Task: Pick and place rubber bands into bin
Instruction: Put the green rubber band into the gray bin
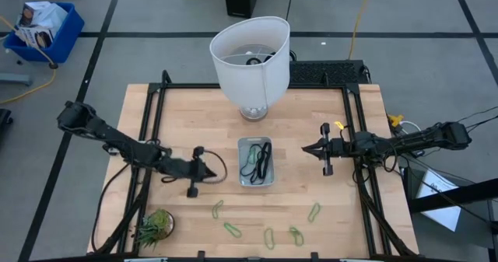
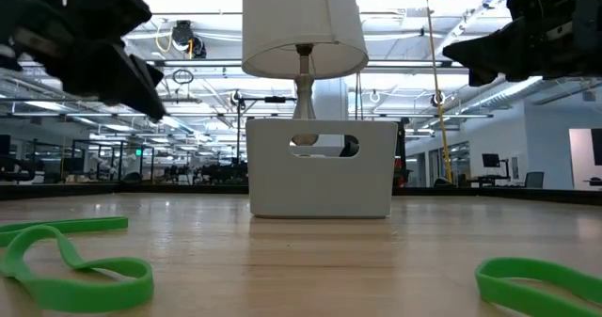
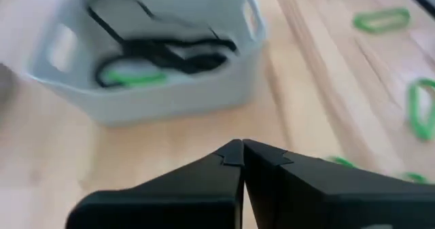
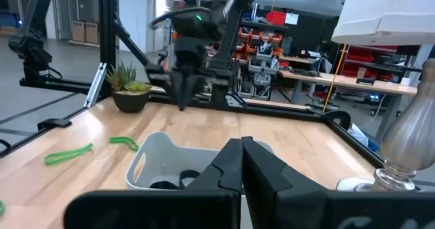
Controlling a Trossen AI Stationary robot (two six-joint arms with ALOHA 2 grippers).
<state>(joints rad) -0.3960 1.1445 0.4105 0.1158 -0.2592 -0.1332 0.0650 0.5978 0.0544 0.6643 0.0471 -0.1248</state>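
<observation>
My left gripper (image 3: pixel 242 149) hangs pinched shut and empty, its fingertips meeting in a point just short of the bin (image 1: pixel 257 162), toward the bench's left edge. My right gripper (image 1: pixel 306 147), also closed on nothing, waits on the bin's other side, toward the right edge.

The bin sits at the middle of the bench (image 1: pixel 187 114), a small pale grey-blue tray with rounded corners and a cut-out handle slot in each end wall. The left wrist view looks down into it: a tangle of dark rubber bands (image 3: pixel 163 49) with one light-green loop (image 3: pixel 129 79) lying among them. From overhead I see the same dark loops and a green one inside.

More green rubber bands (image 1: pixel 232 229) lie loose on the wood between the bin and the bench's front edge, five of them by the overhead count, each apart from the others.

The low view shows what the others miss: the bin end-on, opaque and pale, with three of those green bands (image 2: pixel 71 261) large in the foreground and both arms hanging clear above the wood. It hides the bin's contents entirely.

A white lampshade (image 1: pixel 250 56) stands on its lamp base at the bench's rear edge, behind the bin. A spiky potted plant (image 1: pixel 156 225) sits at the front left corner.
</observation>
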